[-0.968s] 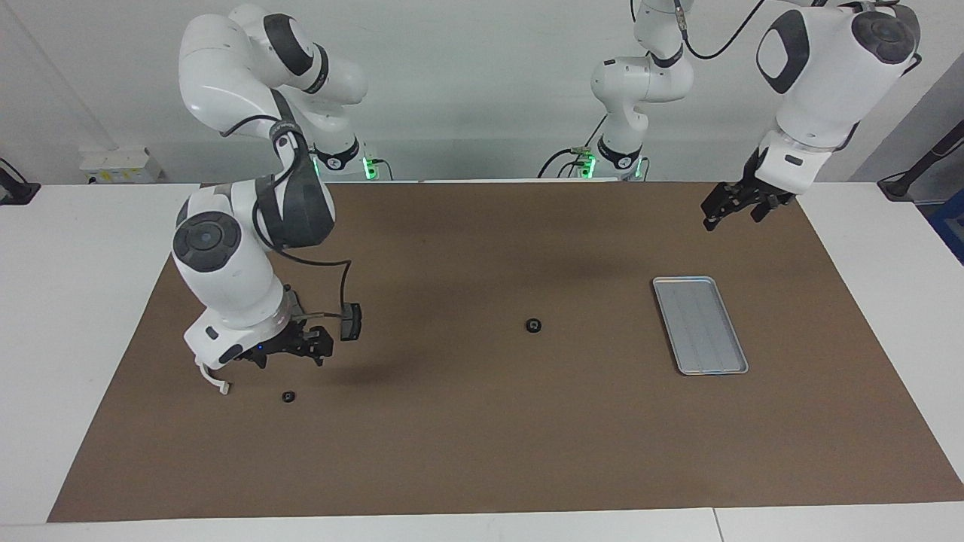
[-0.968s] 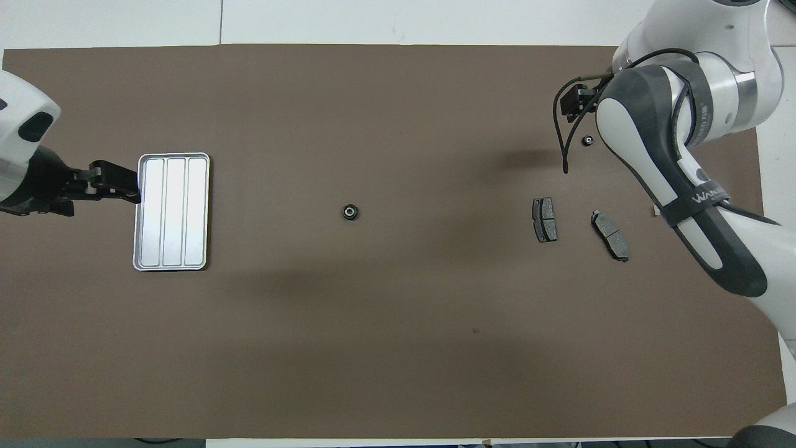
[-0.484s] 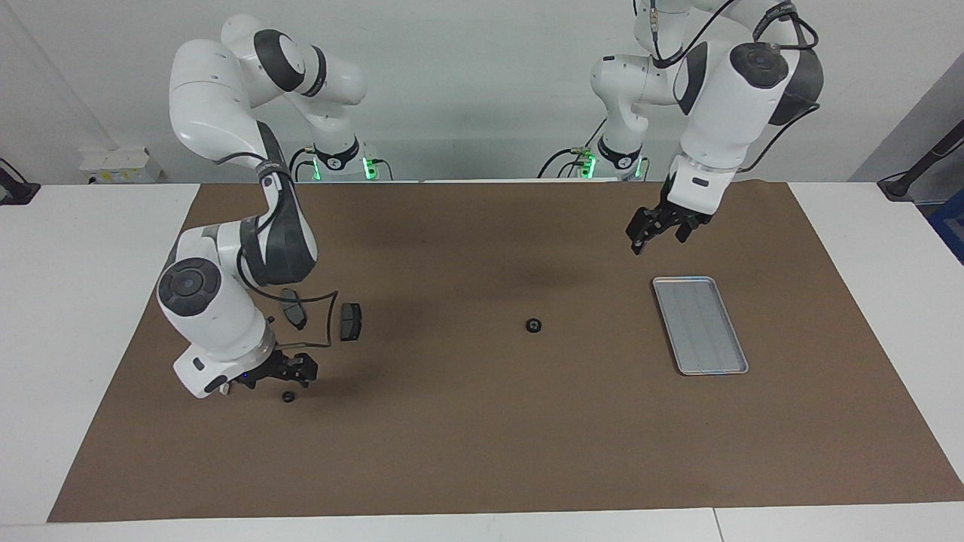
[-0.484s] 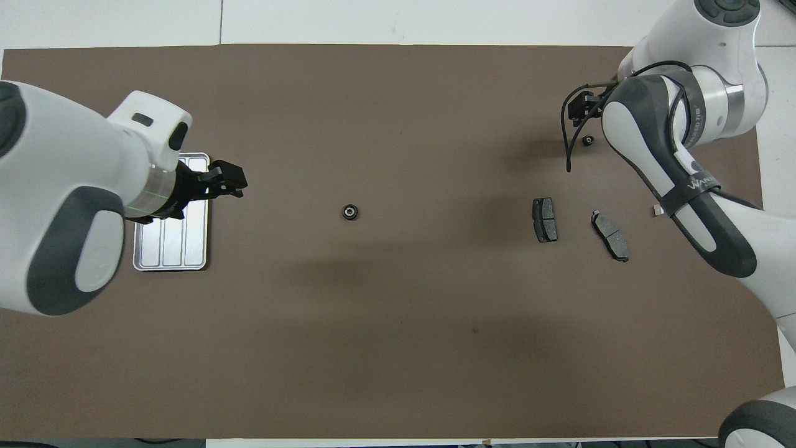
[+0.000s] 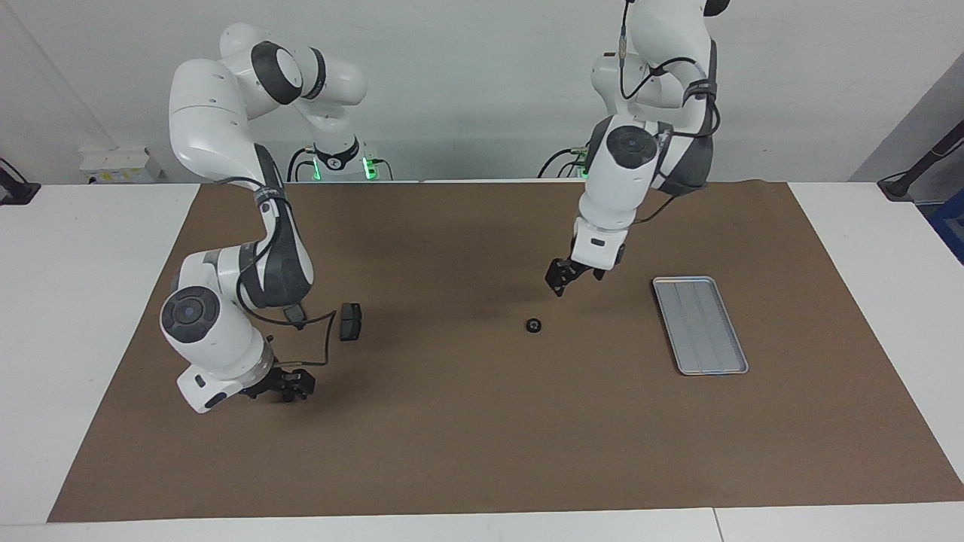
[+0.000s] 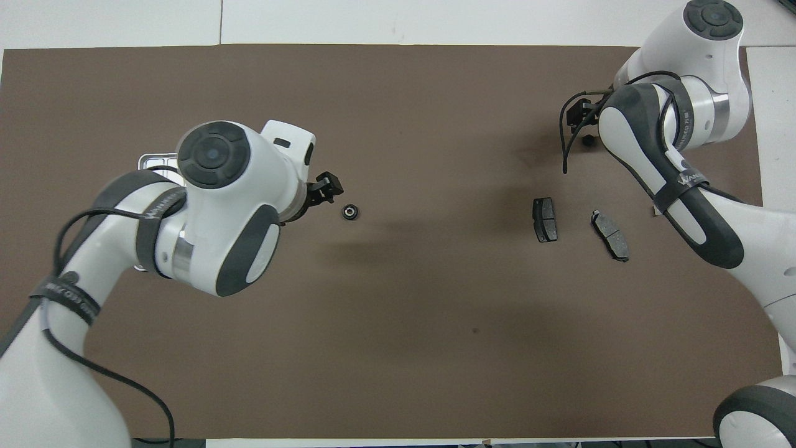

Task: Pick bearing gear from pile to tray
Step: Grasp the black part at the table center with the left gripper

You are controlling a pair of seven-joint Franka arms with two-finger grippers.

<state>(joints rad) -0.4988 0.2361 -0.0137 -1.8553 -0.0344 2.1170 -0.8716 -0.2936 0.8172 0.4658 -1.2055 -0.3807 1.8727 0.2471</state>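
Both arms have moved in the last second: my right gripper (image 5: pixel 290 389) has dropped lower over the small black round piece, and my left gripper (image 5: pixel 566 277) has swung away from the tray's end toward mid-table.

Working across the facing view, the right gripper sits low at the mat, covering that round piece (image 6: pixel 586 141); I read its fingers as spread wide, nothing gripped yet. Just nearer the robots lies one dark brake pad (image 5: pixel 349 321), with a second brake pad (image 6: pixel 610 234) beside it.

The bearing gear (image 5: pixel 534 325) lies alone on the brown mat (image 5: pixel 482 452) at mid-table. The left gripper hangs over the mat beside it, jaws wide and empty. The silver tray (image 5: pixel 700 325) sits toward the left arm's end, empty.

To do this well, I'd centre the fingers over the bearing and descend straight, closing only once both tips straddle it.
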